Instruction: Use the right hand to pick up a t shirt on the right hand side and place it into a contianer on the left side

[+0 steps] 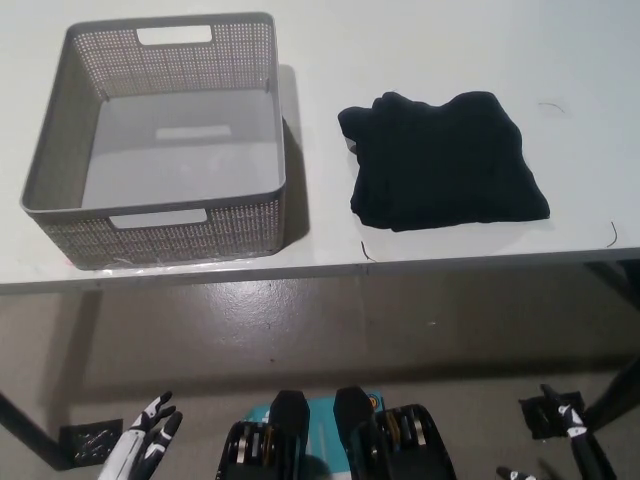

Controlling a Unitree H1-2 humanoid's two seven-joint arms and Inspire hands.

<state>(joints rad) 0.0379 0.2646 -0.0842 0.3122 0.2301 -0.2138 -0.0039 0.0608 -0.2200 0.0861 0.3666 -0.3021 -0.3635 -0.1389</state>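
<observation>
head view | grey basket (60, 150) sitting empty on white table (420, 40) | folded black t-shirt (445, 160) lying right of basket, apart from it | white left hand (145, 440) hanging below basket, fingers spread, holding nothing | black right hand (560, 415) hanging below t-shirt, grip impossible to tell

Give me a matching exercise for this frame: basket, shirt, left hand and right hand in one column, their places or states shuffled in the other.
Things:
1. basket
2. shirt
3. left hand
4. right hand

Places or states:
A. folded, black, on the table's right
B. white, low at the picture's lower left, below the table edge
C. grey, nothing in it, on the table's left
D. black, low at the picture's lower right, away from the shirt

Pairs: 1-C, 2-A, 3-B, 4-D
</observation>
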